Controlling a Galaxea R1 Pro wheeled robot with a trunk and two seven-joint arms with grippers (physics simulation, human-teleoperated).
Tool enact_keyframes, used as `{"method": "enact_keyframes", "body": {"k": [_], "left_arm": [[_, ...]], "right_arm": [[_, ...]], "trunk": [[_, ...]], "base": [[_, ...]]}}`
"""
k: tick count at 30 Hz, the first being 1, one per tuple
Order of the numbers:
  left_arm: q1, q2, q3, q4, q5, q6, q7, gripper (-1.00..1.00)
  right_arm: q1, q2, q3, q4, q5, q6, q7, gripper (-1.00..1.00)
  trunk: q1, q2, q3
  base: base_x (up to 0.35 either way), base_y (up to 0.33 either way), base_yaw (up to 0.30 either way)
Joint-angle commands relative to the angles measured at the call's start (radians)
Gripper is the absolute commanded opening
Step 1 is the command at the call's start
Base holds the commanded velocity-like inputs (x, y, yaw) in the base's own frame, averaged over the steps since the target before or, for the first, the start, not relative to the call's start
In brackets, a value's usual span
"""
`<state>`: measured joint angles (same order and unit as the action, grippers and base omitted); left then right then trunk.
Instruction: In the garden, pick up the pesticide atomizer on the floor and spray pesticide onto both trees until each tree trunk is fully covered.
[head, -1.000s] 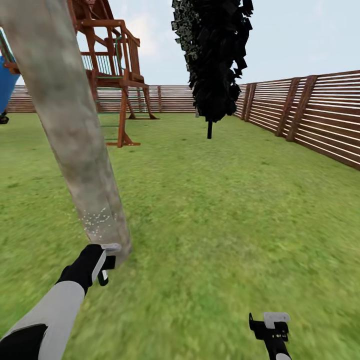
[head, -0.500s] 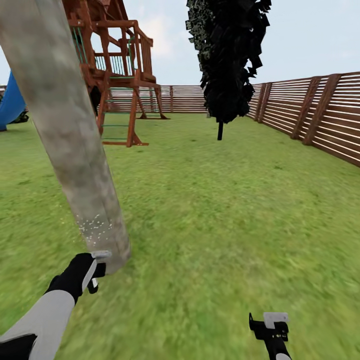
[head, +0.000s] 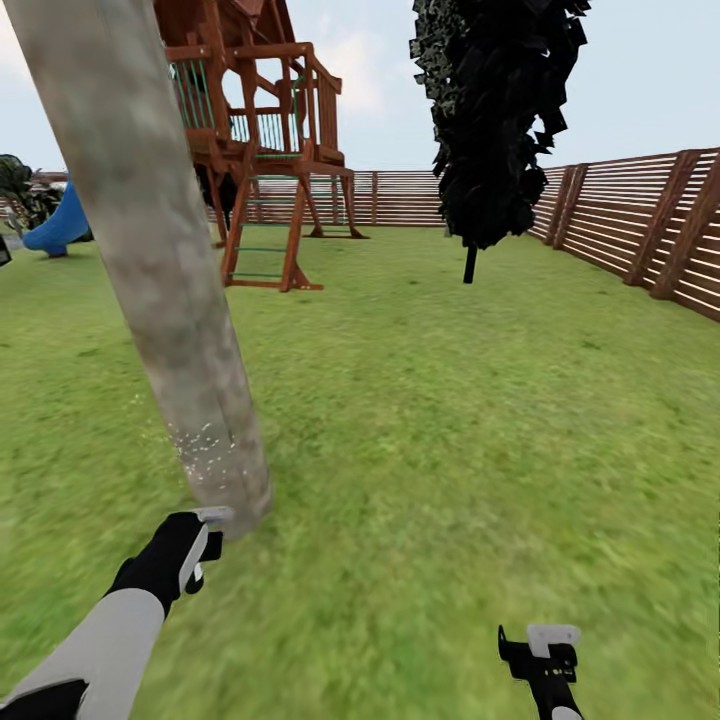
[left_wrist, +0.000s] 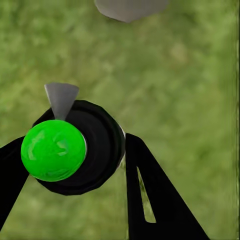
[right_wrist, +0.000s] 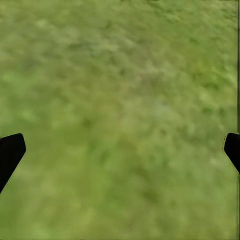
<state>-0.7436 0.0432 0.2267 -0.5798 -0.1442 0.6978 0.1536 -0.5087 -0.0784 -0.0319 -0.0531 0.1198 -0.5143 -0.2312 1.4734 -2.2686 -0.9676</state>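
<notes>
Left end effector (head: 205, 545) is clamped on the pesticide atomizer (left_wrist: 75, 147), w/ its green top and grey nozzle showing in the left wrist view btwn the dark fingers (left_wrist: 150, 195). It sits just beside the base of the tree trunk (head: 170, 280), where a patch of white specks marks the bark low down. Vs 1 s ago the whole head view has swung, so the camera turned; rel. to the trunk the left arm has dropped back a bit and the speck patch looks abt the same size. Coverage prob. far from done: most of the trunk is bare. Right end effector (head: 540, 640) hangs apart and empty over the grass (right_wrist: 120, 110), unchanged. Farther off: play tower (head: 260, 140), dark conifer (head: 495, 120), fence (head: 640, 225).
</notes>
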Motion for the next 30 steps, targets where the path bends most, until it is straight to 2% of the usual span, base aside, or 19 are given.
{"method": "enact_keyframes", "body": {"k": [1,6,13,30], "left_arm": [[0.0,-0.001,0.003,-0.002,-0.012,0.005,-0.004,-1.0],[0.003,0.0,0.004,-0.056,-0.012,0.006,-0.004,-1.0],[0.006,-0.002,0.004,-0.06,-0.011,0.006,-0.003,-1.0],[0.006,-0.002,0.004,-0.058,-0.011,0.006,-0.003,-1.0]], "right_arm": [[-0.001,0.0,-0.003,0.001,0.011,-0.001,-0.006,1.0],[-0.001,-0.001,-0.003,0.001,0.011,-0.001,-0.007,1.0],[-0.001,0.0,-0.002,0.001,0.011,-0.001,-0.007,1.0],[-0.001,0.0,-0.002,0.001,0.011,-0.001,-0.007,1.0]], "trunk": [[0.0,0.0,-0.001],[0.0,0.0,-0.001],[0.0,0.0,-0.001],[0.0,0.0,-0.001]], "base": [[0.135,-0.251,0.001],[0.127,-0.26,0.0],[0.162,-0.258,0.057],[0.16,-0.258,0.27]]}}
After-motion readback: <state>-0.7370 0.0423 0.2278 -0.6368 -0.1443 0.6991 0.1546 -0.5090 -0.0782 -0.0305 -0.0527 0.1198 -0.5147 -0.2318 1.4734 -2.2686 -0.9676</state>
